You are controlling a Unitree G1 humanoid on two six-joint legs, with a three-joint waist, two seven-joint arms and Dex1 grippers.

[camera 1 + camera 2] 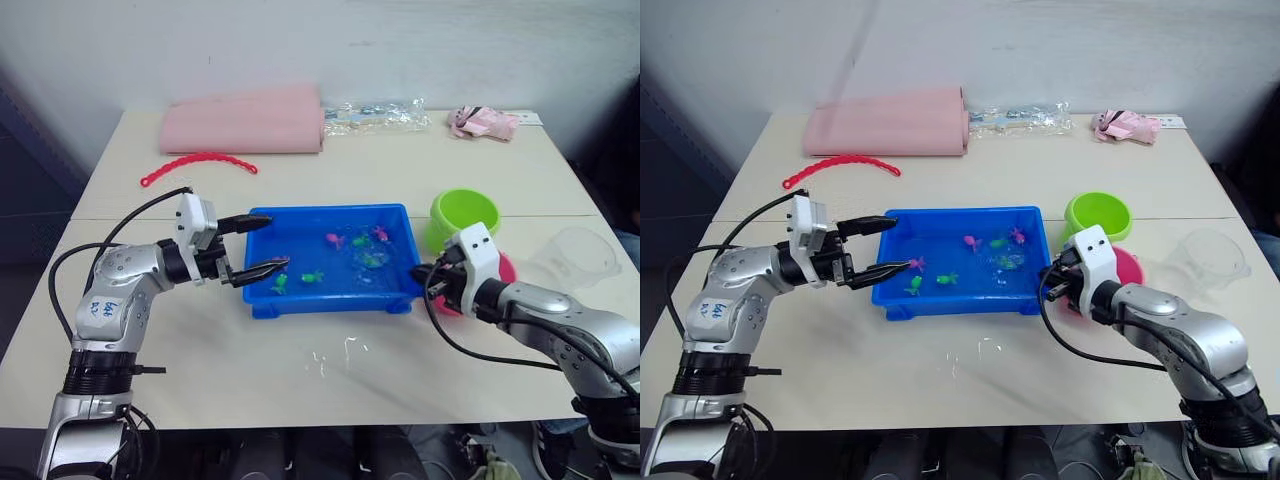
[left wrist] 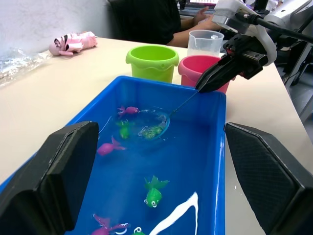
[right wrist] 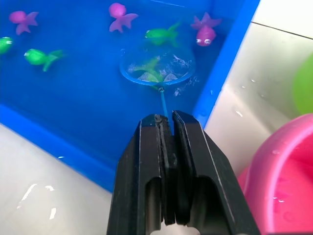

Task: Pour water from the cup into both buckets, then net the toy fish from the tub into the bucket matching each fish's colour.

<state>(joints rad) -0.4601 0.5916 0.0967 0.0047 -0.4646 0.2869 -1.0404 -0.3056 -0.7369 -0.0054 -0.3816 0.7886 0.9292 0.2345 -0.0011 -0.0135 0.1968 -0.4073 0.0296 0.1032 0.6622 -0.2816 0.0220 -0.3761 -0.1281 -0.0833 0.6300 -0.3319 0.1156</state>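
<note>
We hold the net (image 3: 157, 69) by its thin handle in our right gripper (image 3: 165, 126), whose 2 fingers are pinched tight on it at the tub's (image 1: 262, 300) right end. That grip lets the hoop reach down and in, so it sits in the water in the tub's right half with 1 green fish (image 3: 149, 71) lying inside the hoop. A second green fish (image 3: 163, 34) and a pink fish (image 3: 205, 29) float just beyond the hoop, and more of both colours are spread toward the left end.

Our left gripper (image 1: 250, 246) has its fingers spread wide and holds nothing. It reaches over the tub's left rim, we judge to be on hand to steady the tub while the net works.

The green bucket (image 1: 465, 214) and the pink bucket (image 2: 201, 70) stand side by side just right of the tub, close enough for a short carry. The cup (image 1: 575, 256) rests farther right, out of the way. Since the catch is green, we judge the green bucket is where it belongs.
</note>
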